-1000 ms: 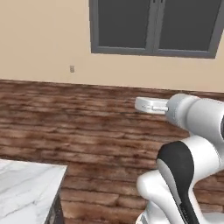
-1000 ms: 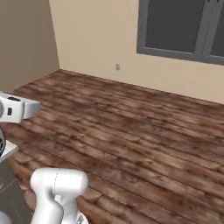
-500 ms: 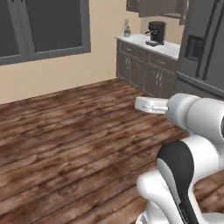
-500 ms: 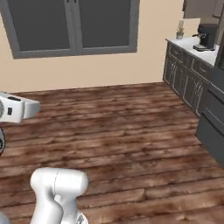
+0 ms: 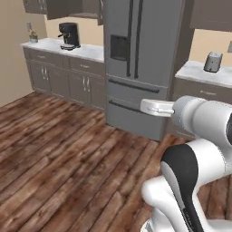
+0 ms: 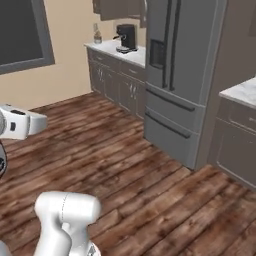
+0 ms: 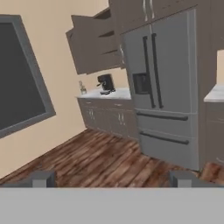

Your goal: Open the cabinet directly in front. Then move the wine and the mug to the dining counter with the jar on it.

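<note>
My gripper [image 7: 113, 179] is open, its two dark fingertips [image 7: 43, 178] far apart with nothing between them. It points across the room at the cabinet [image 7: 94, 43], a dark brown upper wall unit above the coffee machine. Its doors stand swung outward, and shelf edges show inside. A lower corner of the cabinet [image 5: 59, 7] reaches the top of the left base view, and the cabinet [image 6: 120, 7] also touches the top of the right base view. The wine, the mug, the dining counter and the jar are out of view.
A tall steel fridge [image 5: 140, 59] stands ahead. Left of it runs a marble worktop [image 5: 90, 50] with a black coffee machine [image 5: 69, 35] over low cabinets. A toaster [image 5: 213, 62] sits on the counter right of the fridge. A dark window [image 7: 17, 74] is at the left. Wooden floor [image 5: 68, 158] lies between.
The whole picture has swung from the window wall to the fridge and worktop, so the base has turned. My gripper has stayed open and the arm keeps its pose.
</note>
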Controlling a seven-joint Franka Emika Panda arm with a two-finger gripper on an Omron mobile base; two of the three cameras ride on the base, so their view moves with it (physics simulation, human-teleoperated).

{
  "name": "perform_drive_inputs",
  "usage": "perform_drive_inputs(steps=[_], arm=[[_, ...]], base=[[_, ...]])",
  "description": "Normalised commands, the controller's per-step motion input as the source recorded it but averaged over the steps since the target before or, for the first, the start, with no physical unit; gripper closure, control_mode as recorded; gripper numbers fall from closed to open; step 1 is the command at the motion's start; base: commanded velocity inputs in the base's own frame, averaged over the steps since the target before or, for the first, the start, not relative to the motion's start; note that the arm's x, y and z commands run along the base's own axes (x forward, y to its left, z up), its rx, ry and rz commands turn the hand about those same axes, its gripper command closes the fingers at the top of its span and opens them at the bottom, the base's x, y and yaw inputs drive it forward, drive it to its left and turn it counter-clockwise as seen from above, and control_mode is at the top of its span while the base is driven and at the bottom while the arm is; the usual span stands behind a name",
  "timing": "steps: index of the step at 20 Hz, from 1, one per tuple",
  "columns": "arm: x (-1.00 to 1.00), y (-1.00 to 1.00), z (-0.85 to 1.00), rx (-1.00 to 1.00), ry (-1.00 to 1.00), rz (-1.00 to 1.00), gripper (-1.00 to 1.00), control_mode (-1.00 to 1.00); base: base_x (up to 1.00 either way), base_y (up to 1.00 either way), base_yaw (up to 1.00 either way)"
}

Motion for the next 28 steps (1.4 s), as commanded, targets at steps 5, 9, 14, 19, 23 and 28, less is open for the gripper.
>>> perform_drive_inputs(steps=[5,9,14,19,23,28], arm=[[0.0,0.0,0.0,0.0,0.0,0.0,-1.0,1.0],[0.0,0.0,0.0,0.0,0.0,0.0,-1.0,1.0],[0.0,0.0,0.0,0.0,0.0,0.0,-1.0,1.0],[0.0,0.0,0.0,0.0,0.0,0.0,-1.0,1.0],[0.0,0.0,0.0,0.0,0.0,0.0,-1.0,1.0],[0.0,0.0,0.0,0.0,0.0,0.0,-1.0,1.0]], base=[[1.0,1.0,-0.33],[1.0,1.0,-0.33],[1.0,1.0,-0.34],[1.0,1.0,-0.32],[1.0,1.0,-0.32],[1.0,1.0,-0.31]])
